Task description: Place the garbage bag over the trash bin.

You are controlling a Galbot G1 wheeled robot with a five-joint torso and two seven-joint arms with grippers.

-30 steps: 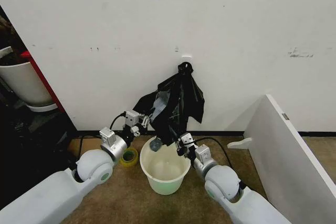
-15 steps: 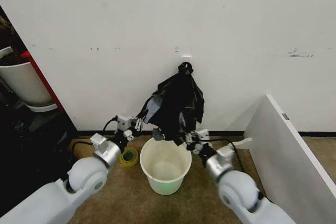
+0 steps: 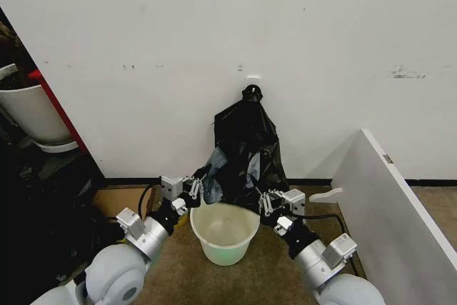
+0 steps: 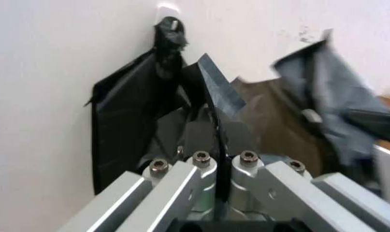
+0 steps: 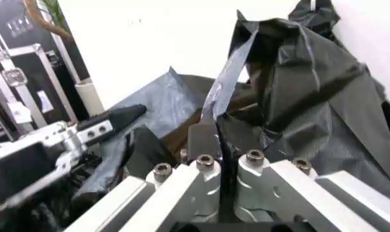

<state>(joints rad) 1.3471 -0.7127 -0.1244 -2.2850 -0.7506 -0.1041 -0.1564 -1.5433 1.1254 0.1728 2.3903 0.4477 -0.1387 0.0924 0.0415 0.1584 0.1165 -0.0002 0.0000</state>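
The black garbage bag (image 3: 245, 144) hangs between my two grippers, its lower edge spread just over the round white trash bin; behind it another black bag hangs from a hook on the white wall, its knotted top above. My left gripper (image 3: 194, 188) is shut on the bag's left edge, beside the bin's rim. On the other side my right gripper (image 3: 263, 202) is shut on the right edge. In the left wrist view the left gripper (image 4: 219, 126) pinches a thin fold of the garbage bag (image 4: 123, 125). In the right wrist view the right gripper (image 5: 215, 130) likewise clamps a fold of the garbage bag (image 5: 310, 82).
A large white plant pot (image 3: 30, 113) stands at the far left beside dark cases. A white board (image 3: 393, 208) leans along the right. A cardboard piece (image 3: 114, 201) lies on the brown floor left of the bin. The wall is close behind the bin.
Both arms have risen and moved apart. The bag's lower edge has moved with them to the bin's rim and hangs straighter.
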